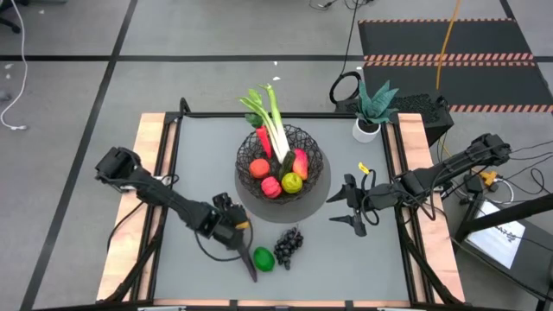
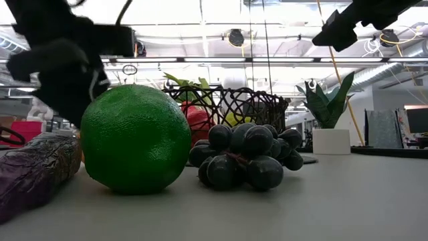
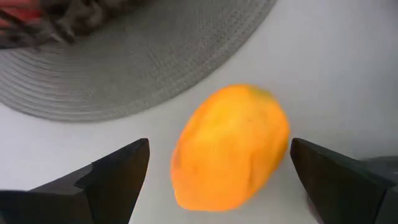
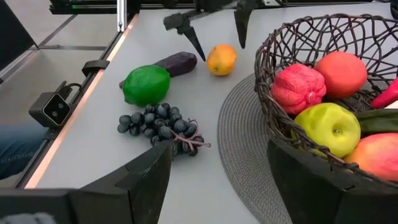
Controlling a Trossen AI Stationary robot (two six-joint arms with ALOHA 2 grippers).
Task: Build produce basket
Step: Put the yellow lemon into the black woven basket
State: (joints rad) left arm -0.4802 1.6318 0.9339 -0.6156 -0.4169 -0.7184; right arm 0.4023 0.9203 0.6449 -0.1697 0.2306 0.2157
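The black wire basket stands on a round grey mat and holds a leek, red, orange and yellow-green fruits and a cucumber. An orange fruit lies on the table just off the mat's near edge. My left gripper is open, with one finger on either side of this fruit and above it, touching nothing. A green fruit, dark grapes and a purple eggplant lie near the front edge. My right gripper is open and empty, to the right of the mat.
A small white pot with a teal plant stands at the far right corner. In the low view the green fruit, the grapes and the eggplant lie close together in front of the basket.
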